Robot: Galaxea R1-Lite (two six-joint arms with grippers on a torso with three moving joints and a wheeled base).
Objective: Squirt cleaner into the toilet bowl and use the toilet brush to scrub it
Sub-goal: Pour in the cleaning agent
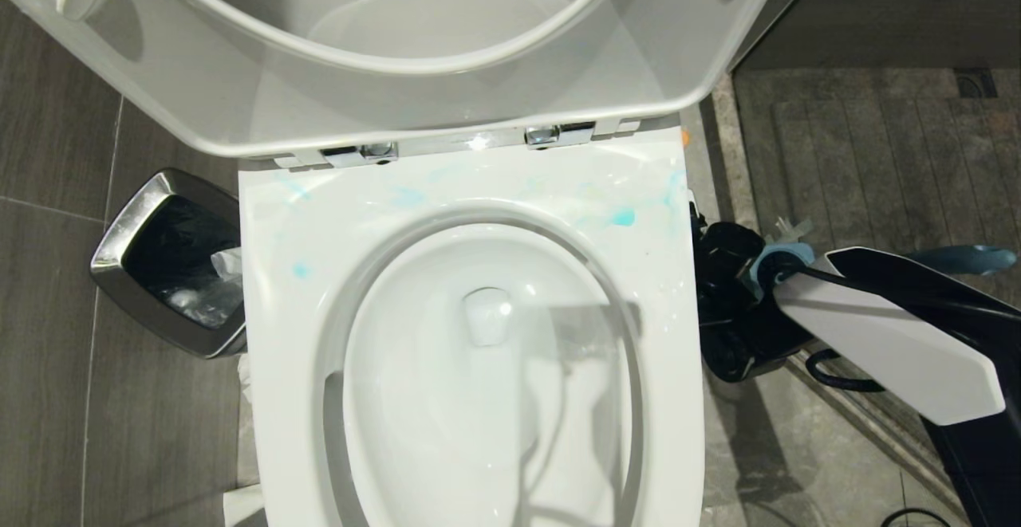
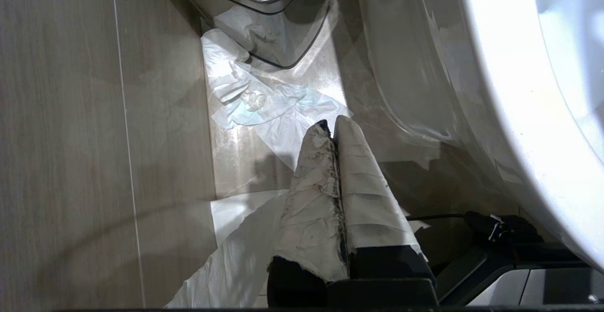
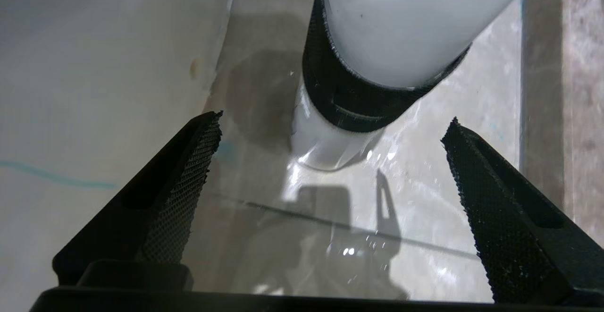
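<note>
The right arm [image 1: 885, 336] reaches in from the right side, its white forearm slanting toward a black wrist held low. The right gripper [image 3: 330, 180] points roughly level, its two black cross-hatched fingers [image 3: 184, 194] spread wide with nothing between them. The left gripper [image 2: 336, 135] hangs low, pointing nearly level, its two fingers [image 2: 311, 184] wrapped in worn white covering and pressed flat against each other, holding nothing.

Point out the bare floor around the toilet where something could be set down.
Left of the waste bin, the grey floor tiles are bare. Between bin and toilet bowl, tissue litters the strip. Right of the bowl, the right gripper and arm crowd the floor.
</note>
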